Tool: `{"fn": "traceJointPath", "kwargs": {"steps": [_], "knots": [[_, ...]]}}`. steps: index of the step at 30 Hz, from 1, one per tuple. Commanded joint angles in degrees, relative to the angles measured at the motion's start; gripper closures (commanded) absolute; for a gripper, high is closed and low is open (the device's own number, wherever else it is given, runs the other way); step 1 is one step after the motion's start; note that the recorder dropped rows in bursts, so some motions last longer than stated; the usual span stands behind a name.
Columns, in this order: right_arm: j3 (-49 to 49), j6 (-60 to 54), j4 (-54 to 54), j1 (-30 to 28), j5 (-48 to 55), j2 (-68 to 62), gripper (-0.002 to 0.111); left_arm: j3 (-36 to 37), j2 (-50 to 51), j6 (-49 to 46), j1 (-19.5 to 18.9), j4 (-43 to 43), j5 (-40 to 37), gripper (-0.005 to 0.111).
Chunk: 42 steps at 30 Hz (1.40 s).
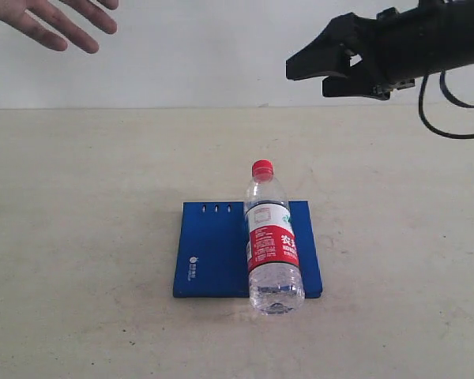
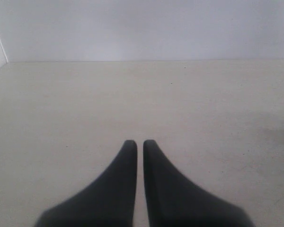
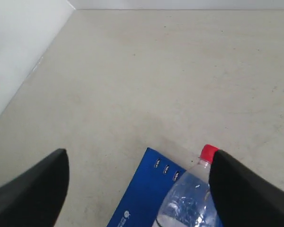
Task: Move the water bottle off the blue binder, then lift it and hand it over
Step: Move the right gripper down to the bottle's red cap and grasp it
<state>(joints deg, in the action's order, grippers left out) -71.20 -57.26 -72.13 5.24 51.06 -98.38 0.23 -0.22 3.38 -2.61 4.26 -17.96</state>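
The water bottle [image 1: 272, 237], clear with a red cap and red-and-white label, lies on its side on the right part of the blue binder [image 1: 209, 253], its base just over the binder's front edge. In the right wrist view the bottle [image 3: 189, 198] and binder [image 3: 146, 194] lie below and ahead, between the fingers. My right gripper [image 1: 304, 77] [image 3: 138, 158] hangs open high above the table, to the right of and beyond the bottle, touching nothing. My left gripper [image 2: 139, 142] is shut and empty over bare table; it is out of the exterior view.
A person's open hand [image 1: 55, 20] reaches in at the top left of the exterior view. The beige table [image 1: 87, 197] is bounded by a white wall [image 1: 189, 55] at the back. A black cable [image 1: 446, 110] loops under the right arm.
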Motion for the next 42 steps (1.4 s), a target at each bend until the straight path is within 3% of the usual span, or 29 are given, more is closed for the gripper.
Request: {"fn": "traceJointPath", "kwargs": {"steps": [1, 7, 18, 26, 28, 34, 39, 42], "knots": [[-4.6, 3.6, 0.5, 2.3, 0.5, -7.9, 0.033, -0.2, 0.2, 0.5, -0.2, 0.2, 0.4, 0.102], [-7.7, 5.9, 0.9, 6.1, -3.1, -16.7, 0.033, -0.2, 0.2, 0.5, -0.2, 0.2, 0.4, 0.102], [-10.1, 8.3, 0.1, 6.8, -7.5, -26.1, 0.033, -0.2, 0.2, 0.5, -0.2, 0.2, 0.4, 0.102], [-12.6, 8.3, -3.4, 6.8, -2.0, -30.9, 0.033, -0.2, 0.2, 0.5, -0.2, 0.2, 0.4, 0.102], [-13.3, 8.3, -3.7, 6.8, -0.8, -31.7, 0.041, -0.2, 0.2, 0.5, -0.2, 0.2, 0.4, 0.102], [-16.1, 7.4, -3.6, 6.8, 2.8, -34.3, 0.080, -0.2, 0.2, 0.5, -0.2, 0.2, 0.4, 0.102], [-17.6, 7.4, -4.0, 6.6, 3.8, -34.1, 0.106, -0.2, 0.2, 0.5, -0.2, 0.2, 0.4, 0.102], [-20.7, 7.4, -4.0, 6.0, 7.4, -34.1, 0.108, -0.2, 0.2, 0.5, -0.2, 0.2, 0.4, 0.102]]}}
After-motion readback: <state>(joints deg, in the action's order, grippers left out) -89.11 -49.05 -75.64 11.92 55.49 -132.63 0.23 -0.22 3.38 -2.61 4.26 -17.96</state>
